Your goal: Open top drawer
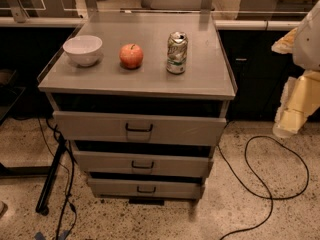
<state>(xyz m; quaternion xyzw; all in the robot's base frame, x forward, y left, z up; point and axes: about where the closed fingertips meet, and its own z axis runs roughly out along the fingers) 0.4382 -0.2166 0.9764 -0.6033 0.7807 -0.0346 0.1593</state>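
Observation:
The top drawer [100,126] is the tallest and widest of three grey drawer fronts in a grey metal cabinet [210,84]. It has a small dark handle [139,129] at its centre, and a dark gap shows above its front panel. My arm hangs at the right edge of the camera view, white above and pale yellow below. Its gripper [288,125] points down, well to the right of the cabinet higher than the cabinet top, and touches nothing.
On the cabinet top stand a white bowl [83,49], a red apple [131,55] and a drink can [177,52]. The middle drawer [100,162] and bottom drawer [115,187] sit below. Black cables [270,194] lie on the speckled floor at right and left. A dark stand leg [50,179] is at left.

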